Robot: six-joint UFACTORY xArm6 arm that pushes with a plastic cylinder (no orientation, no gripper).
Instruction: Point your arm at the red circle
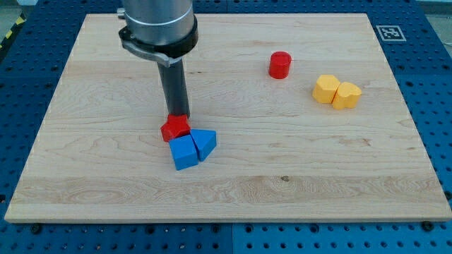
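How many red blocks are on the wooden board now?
2. The red cylinder stands alone toward the view's top right. The other red block sits at my tip, touching the blue blocks. None seems hidden.

The rod's tip (176, 115) is seen just above the red angular block (174, 128) (contact cannot be judged). Touching that block below are a blue cube (184, 152) and blue triangle (205, 142). The red circle (280, 65) and two touching yellow blocks (337, 92) lie well right of it on the wooden surface (282, 183).
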